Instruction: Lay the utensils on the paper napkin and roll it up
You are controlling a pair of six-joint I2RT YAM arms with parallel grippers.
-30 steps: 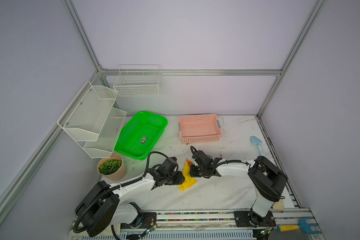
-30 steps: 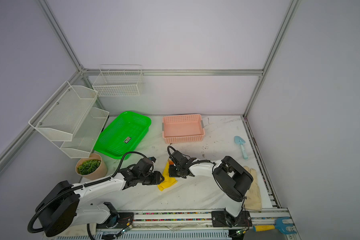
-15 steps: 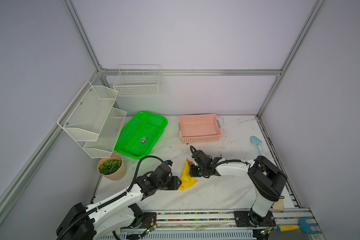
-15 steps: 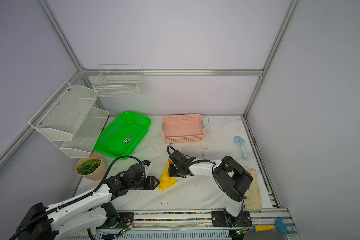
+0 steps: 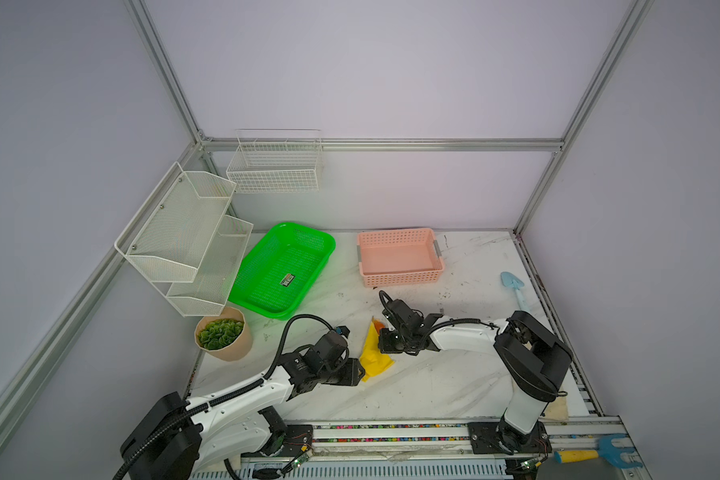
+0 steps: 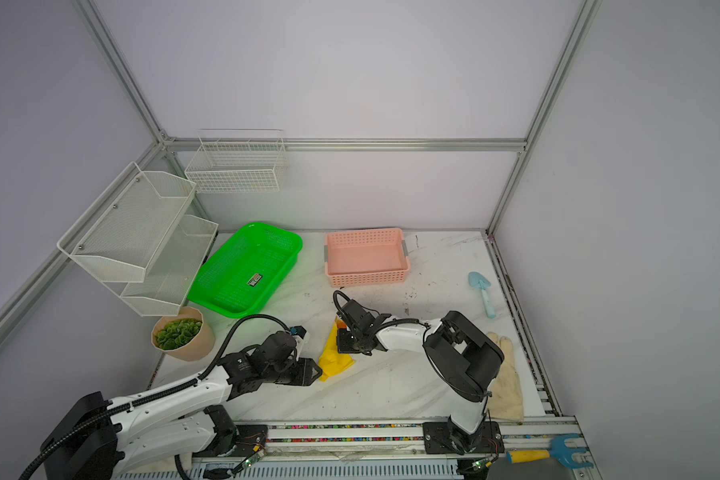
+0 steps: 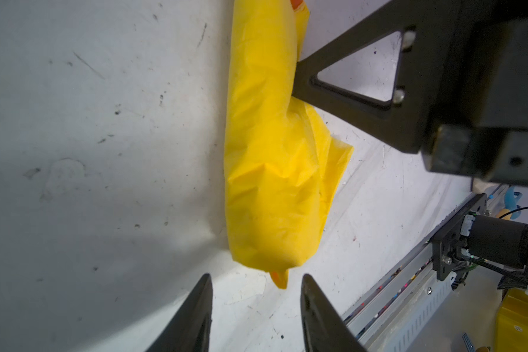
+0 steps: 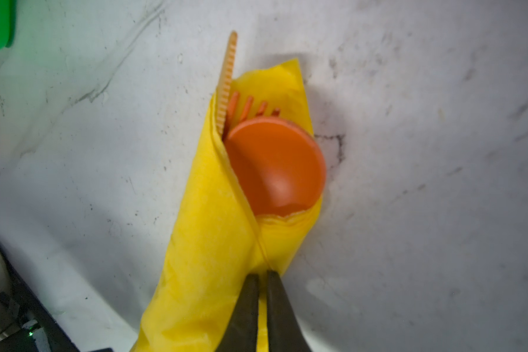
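The surface [image 5: 433, 386] is white marble with grey veins and many dark scuffs. Pale lilac walls in a metal frame [image 5: 167, 83] close the room on three sides. In both top views a white mesh shelf [image 5: 184, 232] hangs on the left wall and a wire basket [image 5: 275, 166] on the back wall. A green basket [image 5: 283, 270] and a pink basket [image 5: 398, 257] stand at the far side of the surface. A potted plant [image 5: 221, 334] stands at the left and a light-blue trowel [image 5: 514, 286] lies near the right edge. The paper napkin [image 5: 373, 353] lies a little below the centre of the frame. It is rolled into a yellow tube and sits between the two claws.

In a top view a beige cloth [image 6: 504, 374] shows beside the base of the right arm, and a blue rake [image 6: 564, 451] lies in the lower right corner.

Only the right wrist view shows the open end of the roll. There the round bowl of the spoon [image 8: 275, 164] sits inside, with the tines of the fork [image 8: 247, 106] behind it and a toothed orange blade [image 8: 227, 79] sticking out. The right claw [image 8: 262, 274] is almost closed and pinches a fold of the napkin.

Only the left wrist view shows the other end, where a small orange tip [image 7: 275, 275] comes out. The left claw [image 7: 255, 280] is partly open and holds nothing. Its two fingers stand on either side of this end, near it but apart from it.
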